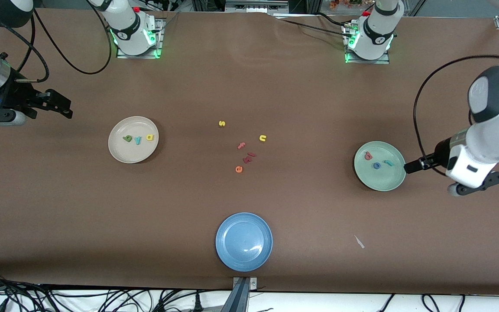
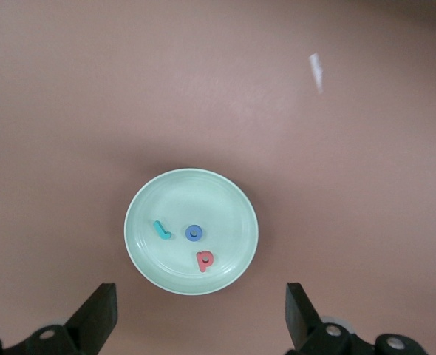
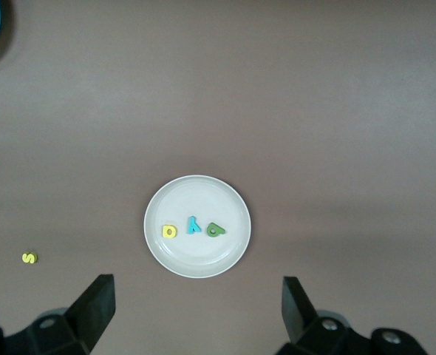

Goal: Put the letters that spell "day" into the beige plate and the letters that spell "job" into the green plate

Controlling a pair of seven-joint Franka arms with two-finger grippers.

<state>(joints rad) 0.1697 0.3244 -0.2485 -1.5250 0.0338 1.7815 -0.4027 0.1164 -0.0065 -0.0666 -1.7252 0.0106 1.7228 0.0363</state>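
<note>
The beige plate [image 1: 132, 152] [image 3: 197, 200] holds a dark green d [image 1: 127, 138] [image 3: 216, 230], a teal y [image 1: 137, 140] [image 3: 193, 225] and a yellow a [image 1: 150, 137] [image 3: 169, 231]. The green plate [image 1: 381, 180] [image 2: 192, 196] holds a salmon-pink b [image 1: 367, 155] [image 2: 204, 260], a blue o [image 1: 377, 165] [image 2: 193, 233] and a teal j [image 1: 388, 163] [image 2: 162, 231]. My left gripper [image 1: 479, 183] [image 2: 199, 299] hangs open and holds nothing, high beside the green plate at the left arm's end. My right gripper [image 1: 61, 106] [image 3: 197, 296] is open and holds nothing too, high beside the beige plate at the right arm's end.
Loose letters lie mid-table: a yellow s [image 1: 221, 123] [image 3: 29, 257], a yellow n [image 1: 262, 138], dark red letters [image 1: 249, 157] and an orange e [image 1: 238, 169]. A blue plate [image 1: 244, 255] sits near the front edge, a white scrap [image 1: 359, 242] beside it.
</note>
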